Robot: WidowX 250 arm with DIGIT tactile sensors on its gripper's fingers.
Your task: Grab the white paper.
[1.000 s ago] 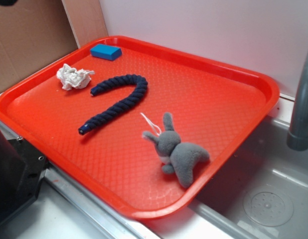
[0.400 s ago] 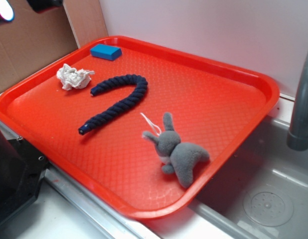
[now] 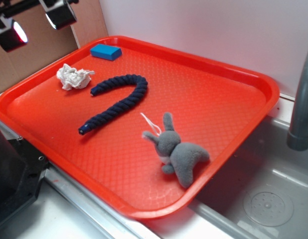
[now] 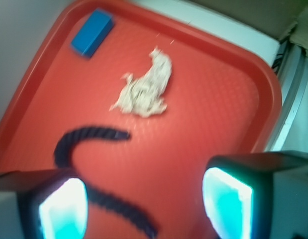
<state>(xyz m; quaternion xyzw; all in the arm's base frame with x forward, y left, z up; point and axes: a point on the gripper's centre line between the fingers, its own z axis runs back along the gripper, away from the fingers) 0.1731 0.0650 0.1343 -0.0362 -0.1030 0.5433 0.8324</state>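
The white paper (image 3: 74, 77) (image 4: 145, 87) is a crumpled wad lying on the red tray (image 3: 219, 104) near its back left side. My gripper (image 3: 35, 24) (image 4: 144, 204) hangs high above the tray's back left corner, well above the paper and apart from it. Its fingers stand wide open with nothing between them. In the wrist view the paper lies ahead of the fingertips, beyond the dark rope.
A dark blue rope (image 3: 116, 102) (image 4: 89, 144) curves across the tray's middle, just right of the paper. A blue block (image 3: 105, 51) (image 4: 91, 32) lies at the back corner. A grey plush bunny (image 3: 178, 152) lies near the front right rim. A sink and grey faucet (image 3: 301, 107) stand to the right.
My gripper has come into the exterior view at the top left and moved down and to the right. Nothing on the tray has moved.
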